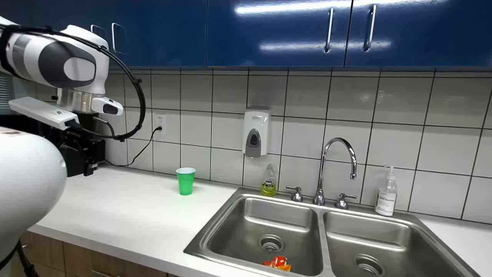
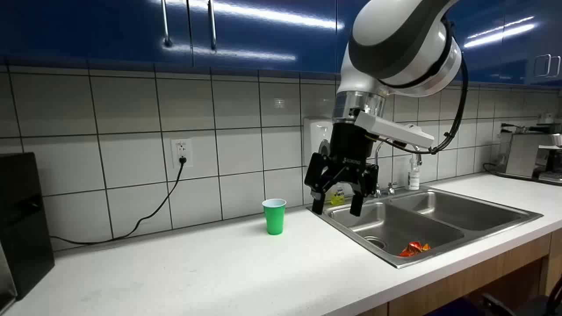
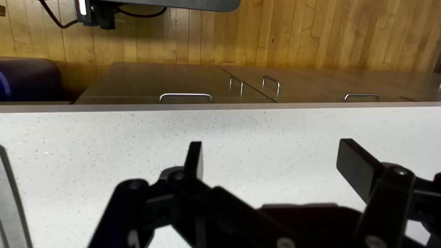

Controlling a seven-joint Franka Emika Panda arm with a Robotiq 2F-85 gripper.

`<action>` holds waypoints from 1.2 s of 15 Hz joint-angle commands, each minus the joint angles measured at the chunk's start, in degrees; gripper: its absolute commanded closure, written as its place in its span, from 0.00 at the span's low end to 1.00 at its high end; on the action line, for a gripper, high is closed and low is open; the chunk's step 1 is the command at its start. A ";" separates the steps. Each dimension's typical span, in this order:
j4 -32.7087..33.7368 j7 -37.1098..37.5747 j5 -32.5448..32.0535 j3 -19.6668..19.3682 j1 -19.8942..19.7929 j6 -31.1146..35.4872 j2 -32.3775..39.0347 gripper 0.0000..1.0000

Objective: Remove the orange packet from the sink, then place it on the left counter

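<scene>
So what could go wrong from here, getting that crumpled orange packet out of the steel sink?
The crumpled, shiny orange packet lies close to the front edge of the double-basin stainless steel sink, so the open black two-fingered gripper might bump that edge. Being crumpled, the packet could also slip free when lifted. And a tapered green cup stands on the light grey-white countertop, where it might get knocked over.

The white counter (image 2: pixel 184 276) holds a sink (image 1: pixel 324 246). A cup (image 2: pixel 275 221) stands near the sink. A box (image 2: pixel 24 228) and machine (image 2: pixel 524 153) sit farther away.

The sink (image 1: pixel 324 242) and cabinets (image 1: pixel 278 32) mark a kitchen.
</scene>
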 commanded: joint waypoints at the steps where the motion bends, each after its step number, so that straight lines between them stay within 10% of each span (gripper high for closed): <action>1: 0.09 -0.05 0.03 0.11 -0.17 -0.23 -0.03 0.00; 11: 3.58 7.83 -7.82 2.21 -4.26 -10.93 -1.63 0.00; 18: 3.74 4.72 -12.32 -0.32 -8.21 -6.83 -0.83 0.00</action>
